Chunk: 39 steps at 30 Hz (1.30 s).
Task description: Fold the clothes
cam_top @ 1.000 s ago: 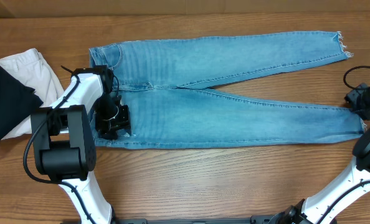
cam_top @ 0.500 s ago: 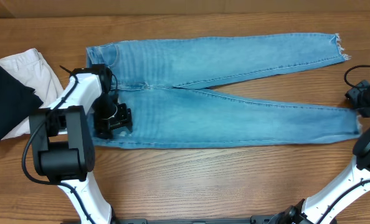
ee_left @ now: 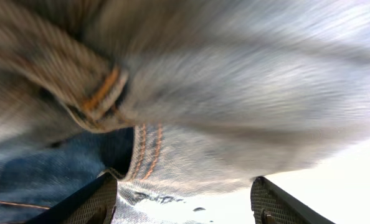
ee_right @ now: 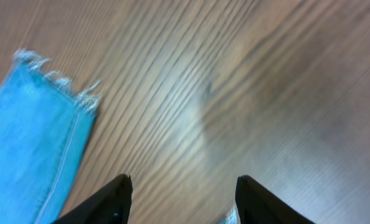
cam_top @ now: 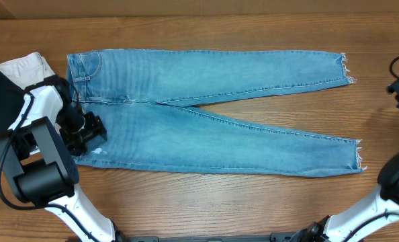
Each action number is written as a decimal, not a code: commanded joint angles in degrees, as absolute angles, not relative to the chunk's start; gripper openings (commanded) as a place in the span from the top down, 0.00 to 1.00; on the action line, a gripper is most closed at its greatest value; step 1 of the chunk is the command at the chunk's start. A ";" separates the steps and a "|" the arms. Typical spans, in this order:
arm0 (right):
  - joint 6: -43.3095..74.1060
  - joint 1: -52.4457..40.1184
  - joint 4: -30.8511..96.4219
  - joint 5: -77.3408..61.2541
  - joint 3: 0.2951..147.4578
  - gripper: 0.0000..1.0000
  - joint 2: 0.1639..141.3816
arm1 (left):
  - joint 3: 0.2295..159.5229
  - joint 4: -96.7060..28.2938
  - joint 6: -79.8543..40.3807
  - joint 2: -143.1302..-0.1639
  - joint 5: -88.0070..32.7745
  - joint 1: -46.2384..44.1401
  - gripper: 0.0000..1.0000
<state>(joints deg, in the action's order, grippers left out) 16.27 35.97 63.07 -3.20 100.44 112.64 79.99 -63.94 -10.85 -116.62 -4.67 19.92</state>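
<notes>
The table [cam_top: 206, 202] is wood-grained. At the near left, the left gripper [cam_top: 92, 131] sits on the waist end of the jeans [cam_top: 206, 128], close to the near edge of the cloth. In the left wrist view its fingers [ee_left: 88, 202] stand apart, with bunched denim filling the space between and above them. That view is blurred, but the fingers do not pinch the cloth.

The jeans lie flat across the middle of the table, waist to the left, with both legs running right in a narrow V. The near leg ends in a frayed hem [cam_top: 357, 156], and the far leg ends further left.

The right gripper [ee_right: 184, 186] is released over bare wood at the right, with nothing between its fingers and the hem well to one side.

At the far left, a black folded garment [cam_top: 1, 107] lies on a white folded garment [cam_top: 28, 67], just beside the waistband.
</notes>
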 commanded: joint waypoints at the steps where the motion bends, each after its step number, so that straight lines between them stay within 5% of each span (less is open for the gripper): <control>1: 16.25 35.62 66.06 -4.25 101.97 0.43 108.12 | 84.40 -64.03 -8.75 -109.89 -4.93 17.89 0.27; 20: 16.32 28.91 87.68 -4.86 101.95 0.41 91.44 | 76.16 -76.97 -21.23 -86.48 3.99 17.15 0.23; 27: 16.25 24.25 88.18 -4.82 100.18 0.41 89.41 | 61.06 -64.90 -23.38 -78.28 4.60 24.45 0.19; 39: 16.23 21.76 87.11 -4.62 97.82 0.40 89.41 | 49.25 -41.89 -22.48 -86.78 -1.15 32.77 0.23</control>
